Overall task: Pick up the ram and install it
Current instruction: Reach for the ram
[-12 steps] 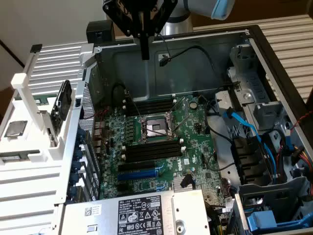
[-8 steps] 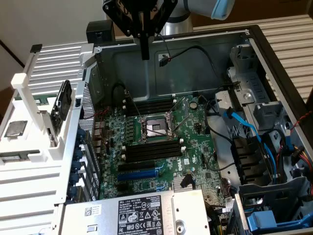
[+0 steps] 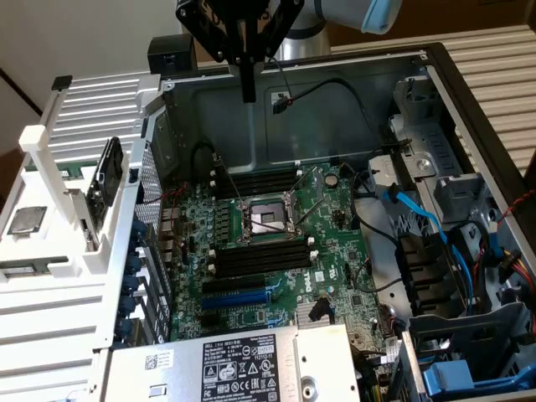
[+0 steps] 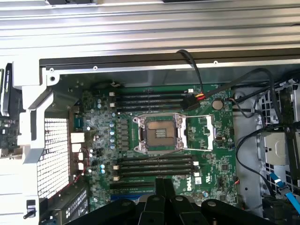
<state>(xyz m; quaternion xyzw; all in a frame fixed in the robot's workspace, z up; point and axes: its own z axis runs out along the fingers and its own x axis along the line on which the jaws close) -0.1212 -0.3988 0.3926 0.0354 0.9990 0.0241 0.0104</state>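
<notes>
The ram point(image 3: 105, 186) looks like a long dark stick with a pale label, standing on edge in the white rack point(image 3: 59, 193) at the exterior view's left, outside the computer case. My gripper point(image 3: 248, 94) hangs high over the case's back wall, well away from the ram, fingers pressed together and holding nothing. In the wrist view the shut gripper point(image 4: 164, 182) points down at the green motherboard point(image 4: 211, 159). Black memory slots point(image 3: 261, 261) with white end clips lie on both sides of the CPU socket point(image 3: 265, 219), and all look unfilled.
A blue slot point(image 3: 240, 297) lies near the labelled power supply point(image 3: 243, 364). Black and blue cables point(image 3: 419, 213) and drive bays crowd the exterior view's right. A square chip point(image 3: 25, 219) lies on the white rack. The case walls point(image 3: 335, 100) ring the motherboard.
</notes>
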